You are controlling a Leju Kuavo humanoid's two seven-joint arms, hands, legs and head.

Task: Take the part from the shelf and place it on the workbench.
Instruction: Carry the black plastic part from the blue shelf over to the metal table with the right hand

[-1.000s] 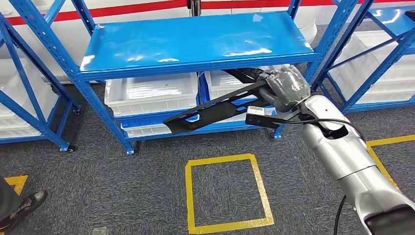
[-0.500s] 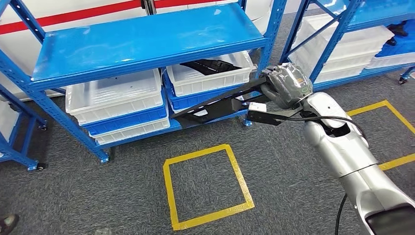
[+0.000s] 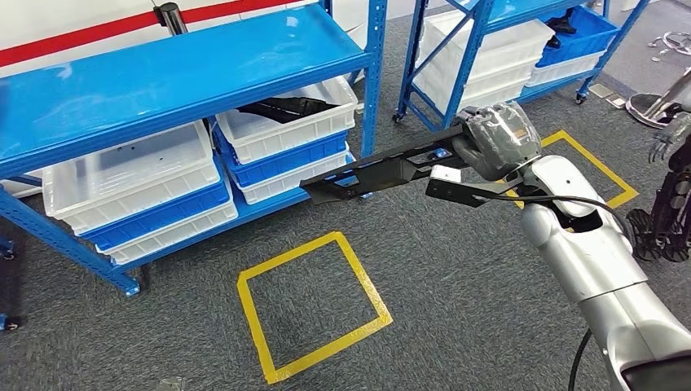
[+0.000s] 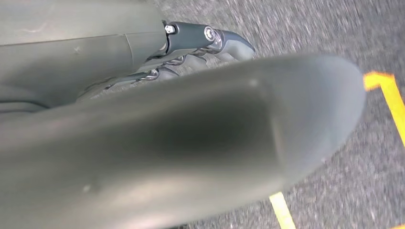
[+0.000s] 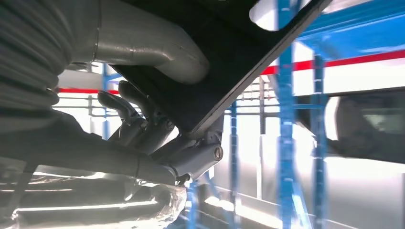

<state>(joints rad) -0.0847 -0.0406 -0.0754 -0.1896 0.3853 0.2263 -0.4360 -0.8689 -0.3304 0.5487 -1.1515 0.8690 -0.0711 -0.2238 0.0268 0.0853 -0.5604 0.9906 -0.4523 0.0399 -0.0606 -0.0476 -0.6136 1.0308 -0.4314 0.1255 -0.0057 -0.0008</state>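
In the head view, the part [image 3: 383,169] is a long, flat black bar with slots cut through it. It juts toward the middle of the frame, held clear above the grey floor [image 3: 456,277], gripped at its right end by the right robot hand [image 3: 497,142]. On the floor at lower centre lies one yellow tape square [image 3: 314,305]. At upper left stands a blue shelf [image 3: 163,73] with two white bins; the right bin [image 3: 285,122] holds another black part [image 3: 285,106].

In the left wrist view, the left robot hand [image 4: 191,138] hangs over the floor; whether it is open or closed I cannot tell.

In the right wrist view, the thumb [image 5: 157,52] presses the black part.
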